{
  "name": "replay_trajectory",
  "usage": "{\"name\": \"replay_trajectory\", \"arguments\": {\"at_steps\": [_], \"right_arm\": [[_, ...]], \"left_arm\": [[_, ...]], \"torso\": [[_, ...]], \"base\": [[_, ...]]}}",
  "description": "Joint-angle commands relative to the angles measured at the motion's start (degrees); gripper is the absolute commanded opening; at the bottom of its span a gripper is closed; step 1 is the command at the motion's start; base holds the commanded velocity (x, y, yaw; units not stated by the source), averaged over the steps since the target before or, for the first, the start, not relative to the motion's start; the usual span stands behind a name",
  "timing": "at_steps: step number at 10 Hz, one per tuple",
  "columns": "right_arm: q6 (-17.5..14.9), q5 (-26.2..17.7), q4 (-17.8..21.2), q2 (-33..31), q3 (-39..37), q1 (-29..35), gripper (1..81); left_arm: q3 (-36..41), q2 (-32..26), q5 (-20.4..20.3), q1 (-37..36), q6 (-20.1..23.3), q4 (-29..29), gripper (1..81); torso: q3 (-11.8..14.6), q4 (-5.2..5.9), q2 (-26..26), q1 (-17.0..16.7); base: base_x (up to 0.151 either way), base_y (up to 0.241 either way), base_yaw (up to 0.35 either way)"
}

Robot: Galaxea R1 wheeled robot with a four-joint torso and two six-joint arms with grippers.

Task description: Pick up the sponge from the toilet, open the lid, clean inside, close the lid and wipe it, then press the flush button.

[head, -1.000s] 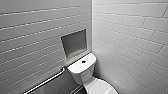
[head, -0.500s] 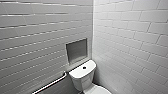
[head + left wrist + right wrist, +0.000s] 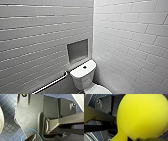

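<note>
**Sponge in the gripper, view settling on the toilet**

Over the last second the whole head view has slid, so the toilet [image 3: 84, 75] sits a little lower in it. That is the camera moving, not the toilet. It stands in the far right corner against white tiled walls, with a recessed niche [image 3: 78, 50] above the tank and a grab rail [image 3: 51, 83] to its left. The flush button [image 3: 84, 67] shows on the tank top, and just the far end of the lid [image 3: 101, 90] shows nearer the robot.

The sponge [image 3: 142, 116] is off the toilet. It hangs bright yellow close before the right wrist camera, over the dark diamond-tiled floor [image 3: 7, 125]. The right gripper [image 3: 142, 138] looks closed on it, so the pick-up seems done and the lid work is not yet begun. Whether the left gripper is open or closed I cannot tell.
</note>
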Motion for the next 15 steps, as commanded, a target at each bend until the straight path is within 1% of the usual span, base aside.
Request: {"name": "replay_trajectory", "arguments": {"at_steps": [1, 3, 4, 5, 6, 7, 9, 10, 12, 13, 14, 15], "right_arm": [[-0.11, -3.94, -0.74, 0.59, -0.24, 1.26, 1.0], [-0.19, -3.94, -0.74, 0.59, -0.32, 1.18, 1.0], [-0.11, -3.94, -0.65, 0.59, -0.33, 1.18, 1.0], [-0.11, -3.94, -0.65, 0.59, -0.33, 1.18, 1.0], [-0.11, -3.94, -0.56, 0.68, -0.33, 1.18, 1.0], [-0.11, -3.94, -0.56, 0.68, -0.41, 1.18, 1.0], [-0.11, -3.94, -0.56, 0.68, -0.41, 1.18, 1.0], [-0.11, -3.94, -0.56, 0.68, -0.41, 1.18, 1.0], [-0.02, -3.94, -0.56, 0.68, -0.41, 1.27, 1.0], [-0.02, -5.43, -0.48, 0.59, -1.12, 1.53, 1.0], [-0.02, -9.34, -0.39, 0.41, -2.76, 1.88, 1.0], [-0.02, -11.83, -0.04, 0.58, -4.10, 1.79, 1.0]], "left_arm": [[0.20, 0.14, 2.89, -2.45, 0.29, 0.27, 81.1], [0.20, 0.06, 2.89, -2.36, 0.20, 0.18, 81.1], [0.20, 0.06, 2.89, -2.28, 0.20, 0.18, 81.1], [0.20, -0.03, 2.89, -2.19, 0.20, 0.18, 81.1], [0.20, -0.03, 2.89, -2.19, 0.20, 0.18, 81.1], [0.20, -0.03, 2.89, -2.19, 0.20, 0.27, 81.1], [0.20, -0.03, 2.89, -2.19, 0.20, 0.27, 81.1], [0.20, -0.03, 2.89, -2.19, 0.20, 0.18, 81.1], [0.28, -0.21, 2.89, -2.19, 0.20, 0.10, 81.1], [0.20, -0.29, 2.89, -2.19, 0.02, -0.43, 81.1], [0.20, -0.29, 2.98, -2.10, -0.24, -0.61, 81.1], [0.19, -0.72, 2.98, -1.84, -0.32, -0.61, 81.1]], "torso": [[5.55, 0.00, 5.66, -3.65], [9.45, 0.00, 9.53, -6.18], [10.47, 0.00, 11.56, -7.54], [8.02, 0.00, 7.98, -5.27], [9.47, 0.00, 9.37, -6.27], [9.81, 0.00, 15.37, -10.34], [10.32, 0.00, 16.92, -11.30], [10.47, 0.00, 12.54, -8.39], [10.54, 0.00, 16.04, -10.47], [10.54, 0.00, 16.43, -10.75], [10.56, 0.00, 16.87, -11.00], [10.56, 0.00, 16.76, -11.00]], "base": [[0.000, 0.000, 0.000], [0.000, 0.000, 0.000], [0.000, 0.000, 0.000], [0.000, 0.000, 0.000], [0.000, 0.000, 0.000], [0.000, 0.000, 0.000], [0.000, 0.000, 0.000], [0.000, 0.000, 0.000], [0.000, 0.000, 0.000], [0.000, 0.000, 0.000], [0.000, 0.000, 0.000], [0.000, 0.000, 0.000]]}}
